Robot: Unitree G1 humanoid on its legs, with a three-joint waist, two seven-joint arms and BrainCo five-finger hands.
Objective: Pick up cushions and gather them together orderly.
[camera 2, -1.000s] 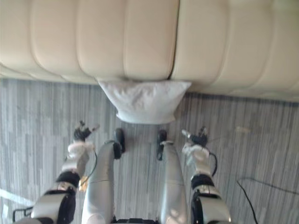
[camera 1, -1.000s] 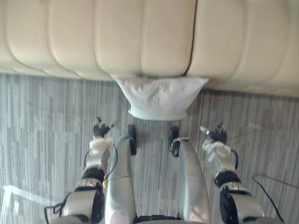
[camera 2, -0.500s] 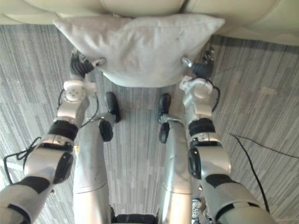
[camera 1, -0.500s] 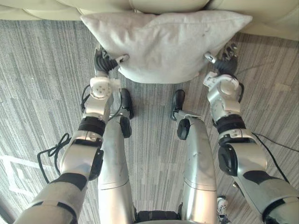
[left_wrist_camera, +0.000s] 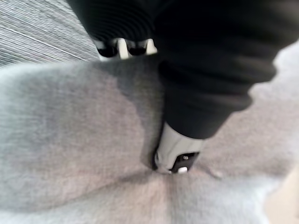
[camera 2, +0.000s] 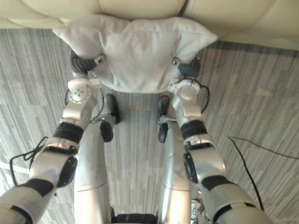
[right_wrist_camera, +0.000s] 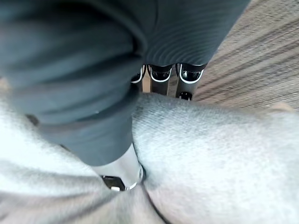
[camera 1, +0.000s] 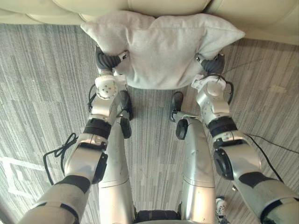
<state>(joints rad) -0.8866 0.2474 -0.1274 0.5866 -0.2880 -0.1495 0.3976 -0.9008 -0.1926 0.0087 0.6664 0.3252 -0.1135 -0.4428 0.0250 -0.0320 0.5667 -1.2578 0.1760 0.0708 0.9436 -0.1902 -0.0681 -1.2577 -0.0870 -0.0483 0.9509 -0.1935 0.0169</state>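
Observation:
A pale grey cushion lies on the carpet with its far edge against the cream sofa. My left hand grips its left side and my right hand grips its right side, and the cushion bulges between them. In the left wrist view the thumb digs into the grey fabric, with the fingers on the other face. The right wrist view shows the same pinch: thumb sunk into the cushion, fingers curled behind it.
The sofa's front runs across the top of the eye views. Grey striped carpet spreads to both sides. A white tape mark lies at the lower left, and a small pale scrap lies on the floor at the right.
Both hands have moved inward and closed on the cushion's sides, which now bunch in between them. Earlier the camera drew closer to the cushion.

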